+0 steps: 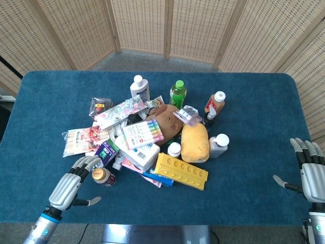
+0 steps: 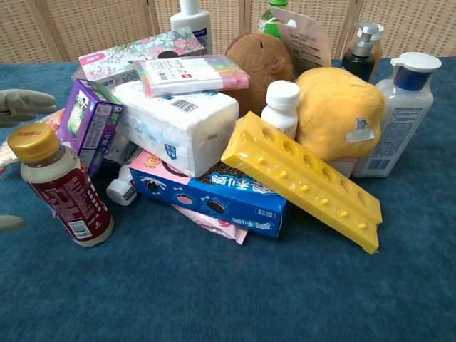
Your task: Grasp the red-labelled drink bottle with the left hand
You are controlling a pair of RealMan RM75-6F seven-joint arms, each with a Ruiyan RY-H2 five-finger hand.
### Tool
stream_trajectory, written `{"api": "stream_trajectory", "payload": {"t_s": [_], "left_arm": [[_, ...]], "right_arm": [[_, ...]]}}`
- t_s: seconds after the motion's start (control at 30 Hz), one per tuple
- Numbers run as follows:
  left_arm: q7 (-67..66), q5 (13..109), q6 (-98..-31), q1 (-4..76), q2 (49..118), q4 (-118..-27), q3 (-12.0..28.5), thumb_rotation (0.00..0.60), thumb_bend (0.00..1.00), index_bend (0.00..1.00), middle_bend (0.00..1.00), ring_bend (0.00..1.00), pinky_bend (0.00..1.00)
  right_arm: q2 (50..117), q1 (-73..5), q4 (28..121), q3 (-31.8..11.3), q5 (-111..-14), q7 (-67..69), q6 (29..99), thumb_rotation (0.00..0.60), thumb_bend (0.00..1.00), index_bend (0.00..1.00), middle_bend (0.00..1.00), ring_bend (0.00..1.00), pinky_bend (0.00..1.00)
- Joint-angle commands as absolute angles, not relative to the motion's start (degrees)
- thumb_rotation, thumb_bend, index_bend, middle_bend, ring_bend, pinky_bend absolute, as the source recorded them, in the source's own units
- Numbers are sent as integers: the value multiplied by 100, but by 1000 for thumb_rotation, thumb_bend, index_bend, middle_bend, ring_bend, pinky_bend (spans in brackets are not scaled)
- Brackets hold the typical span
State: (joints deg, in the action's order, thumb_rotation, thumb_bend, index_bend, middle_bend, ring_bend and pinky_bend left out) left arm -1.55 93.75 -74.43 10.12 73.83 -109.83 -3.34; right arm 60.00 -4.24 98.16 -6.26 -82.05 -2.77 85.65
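Observation:
The red-labelled drink bottle with a gold cap stands upright at the near left edge of the pile. My left hand is just left of it, fingers spread, fingertips close to the cap and the thumb stretched toward the front edge; nothing is in it. In the chest view only its fingertips and thumb tip show at the left border. My right hand hovers far away at the table's right edge, fingers apart and empty.
A purple carton and a white tissue pack crowd the bottle's right side, with a snack packet behind. A yellow tray, blue biscuit box, plush toys and several bottles fill the middle of the blue table.

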Motion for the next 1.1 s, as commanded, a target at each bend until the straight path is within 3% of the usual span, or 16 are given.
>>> {"api": "stream_trajectory", "payload": {"t_s": [0.03,0.43,0.5,0.53,0.6,0.67,0.77,0.93,1.1], "left_arm": [[-177,9315,-7413,1034,7450,-10969,-323,600,0,0,0,0,0],[181,9386,-7764,992,8117,-10367,-206,600,0,0,0,0,0],[345,9457,-7819,1023,8300,-10137,-173,600,0,12,3,35,109],[378,9454,-7794,1046,8351,-10082,-169,600,0,54,29,90,199],[310,9389,-7715,1089,8469,-9966,-150,600,0,231,173,251,386],[214,9306,-7660,1111,8577,-9901,-129,600,0,431,409,395,482],[91,9238,-7699,1108,8739,-9781,-85,600,0,617,613,540,574],[330,9399,-8153,1013,8807,-9736,2,600,12,791,772,642,633],[452,9524,-8536,958,8467,-10027,140,600,17,808,791,648,633]], "right_arm": [[5988,-421,9821,-627,-8198,-259,8558,491,0,0,0,0,0],[5957,-417,9836,-630,-8182,-173,8527,491,0,0,0,0,0],[5958,-417,9833,-627,-8182,-169,8520,490,0,0,0,0,0],[5960,-419,9831,-627,-8182,-171,8516,490,0,0,0,0,0],[5961,-421,9824,-631,-8172,-175,8511,492,0,0,0,0,0],[5958,-422,9822,-634,-8163,-162,8504,493,0,0,0,0,0],[5951,-420,9816,-643,-8143,-126,8498,489,0,0,0,0,0],[5939,-421,9803,-649,-8136,-84,8488,490,0,0,0,0,0],[5946,-425,9809,-631,-8156,-108,8471,491,0,0,0,0,0]]}}
